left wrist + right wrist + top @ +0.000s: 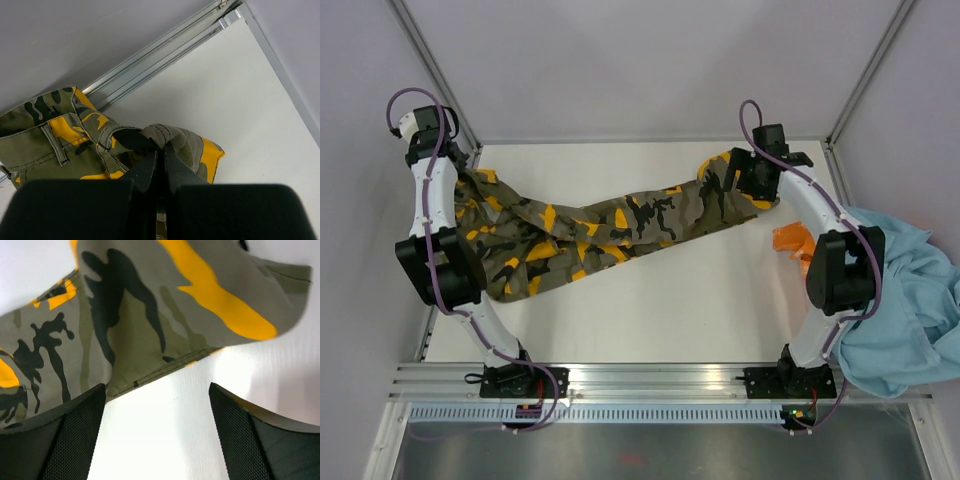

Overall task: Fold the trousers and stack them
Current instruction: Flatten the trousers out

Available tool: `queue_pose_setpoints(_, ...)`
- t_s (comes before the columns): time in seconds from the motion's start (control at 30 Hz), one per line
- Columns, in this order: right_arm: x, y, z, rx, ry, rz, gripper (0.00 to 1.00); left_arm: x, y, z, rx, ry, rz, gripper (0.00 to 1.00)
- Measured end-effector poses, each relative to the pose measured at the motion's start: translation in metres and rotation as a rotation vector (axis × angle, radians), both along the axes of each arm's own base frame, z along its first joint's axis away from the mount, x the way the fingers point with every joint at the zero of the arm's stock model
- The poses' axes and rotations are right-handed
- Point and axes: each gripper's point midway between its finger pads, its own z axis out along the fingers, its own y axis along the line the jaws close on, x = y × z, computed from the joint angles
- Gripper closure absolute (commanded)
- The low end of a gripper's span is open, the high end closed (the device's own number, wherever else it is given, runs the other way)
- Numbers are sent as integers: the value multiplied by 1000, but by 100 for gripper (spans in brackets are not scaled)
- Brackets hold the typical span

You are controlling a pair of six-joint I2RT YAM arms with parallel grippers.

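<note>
My left jaws are clamped together on a bunched fold at the waist end of the trousers (75,135), close to the far left corner of the table (650,310). My right jaws stand wide apart just over the leg hem near the far right corner, gripping nothing. Between them the trousers lie stretched slantwise across the far half of the table. An orange garment (790,242) sits by the right edge, and a light-blue garment (910,300) is draped over that edge beyond it.
</note>
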Motion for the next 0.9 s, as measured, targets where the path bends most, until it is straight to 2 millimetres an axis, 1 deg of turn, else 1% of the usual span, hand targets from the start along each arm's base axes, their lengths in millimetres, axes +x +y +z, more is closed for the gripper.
queue_pose_setpoints(0.03,-4,-6,2,11,-13,-30,13,-1,-1,-2,-3,2,-2,98)
queue_pose_setpoints(0.1,-7,-25,0,21,-33,-103,15,-4,-3,-6,-9,3,-8,98)
queue_pose_setpoints(0.13,-7,-36,-5,22,-42,-144,16,-6,-5,-6,-13,3,-13,98)
queue_pose_setpoints(0.23,-9,-66,-27,12,-32,-245,18,-11,-8,0,-14,-8,-18,98)
queue_pose_setpoints(0.3,-11,-76,-41,3,-29,-289,18,-13,-9,7,-10,-22,-20,98)
queue_pose_setpoints(0.37,-9,-78,-49,-2,-38,-313,18,-14,-9,13,-6,-37,-20,98)
queue_pose_setpoints(0.43,-3,-80,-56,-4,-62,-336,18,-14,-10,16,-4,-44,-21,98)
queue_pose_setpoints(0.57,17,-84,-65,1,-117,-376,18,-15,-10,15,-3,-48,-22,98)
queue_pose_setpoints(0.77,36,-96,-79,-10,-171,-448,18,-14,-10,16,-1,-54,-22,98)
queue_pose_setpoints(0.87,40,-99,-86,-14,-178,-473,26,-14,-10,16,-1,-55,-22,98)
queue_pose_setpoints(0.9,41,-100,-88,-15,-180,-479,32,-14,-10,16,-1,-55,-22,98)
